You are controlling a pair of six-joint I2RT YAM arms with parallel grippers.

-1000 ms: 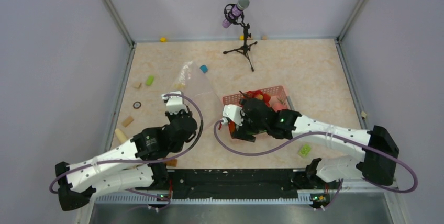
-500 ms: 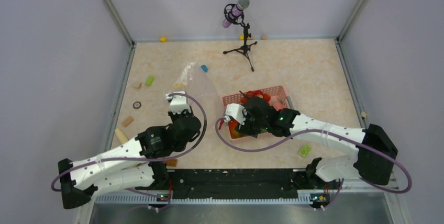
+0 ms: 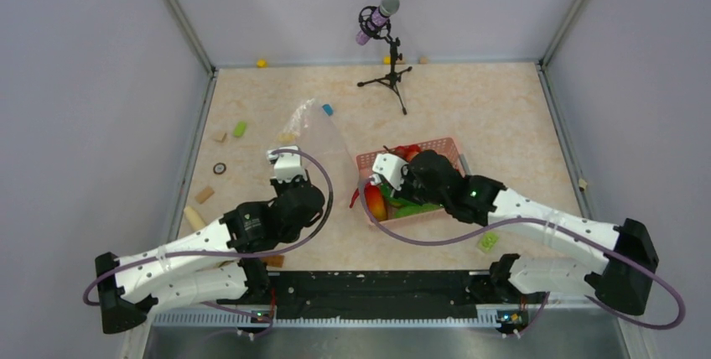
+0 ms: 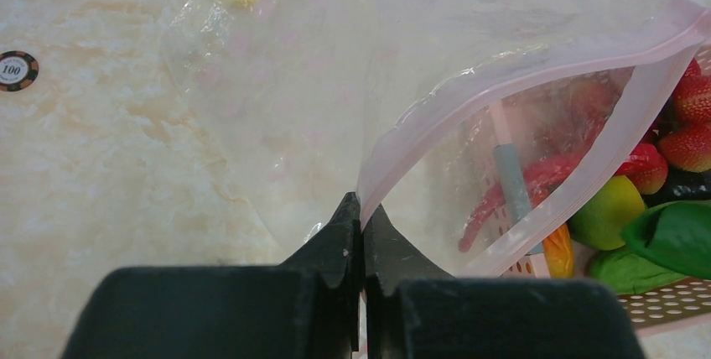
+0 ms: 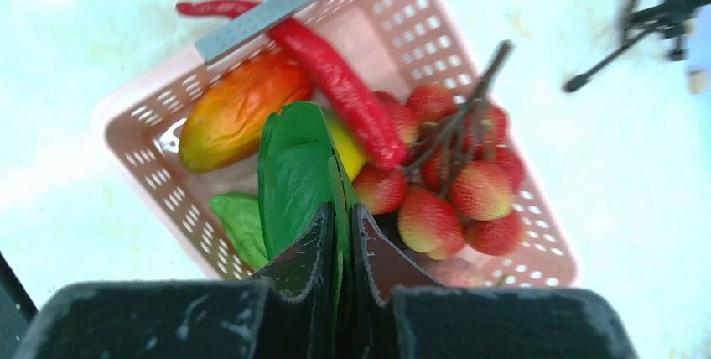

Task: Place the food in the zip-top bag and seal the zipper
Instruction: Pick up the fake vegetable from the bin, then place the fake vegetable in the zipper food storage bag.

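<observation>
The zip-top bag (image 3: pixel 317 134) is lying on the table (image 3: pixel 495 116) left of its middle, its closed end pointing to the far-left corner and its mouth gaping toward the pink basket (image 5: pixel 126 128) just beside it. I am keeping the left gripper (image 4: pixel 362 218) pinched tight on the bag's near lip, right where the pinkish zipper (image 4: pixel 520 67) strip begins, exactly as a second ago. Through the clear film I am seeing the food in the basket. There the right gripper (image 5: pixel 342 218), which was standing wide apart a second ago, is now clamping thinly on a green leaf of the bok choy (image 5: pixel 293 166). Its wrist is now sitting further right over the basket, uncovering the mango (image 5: pixel 239 111) at the left end. A red chilli (image 5: pixel 335 82) is lying across the mango, and the berries (image 5: pixel 457 170) are heaped at the middle of the basket's far side.
</observation>
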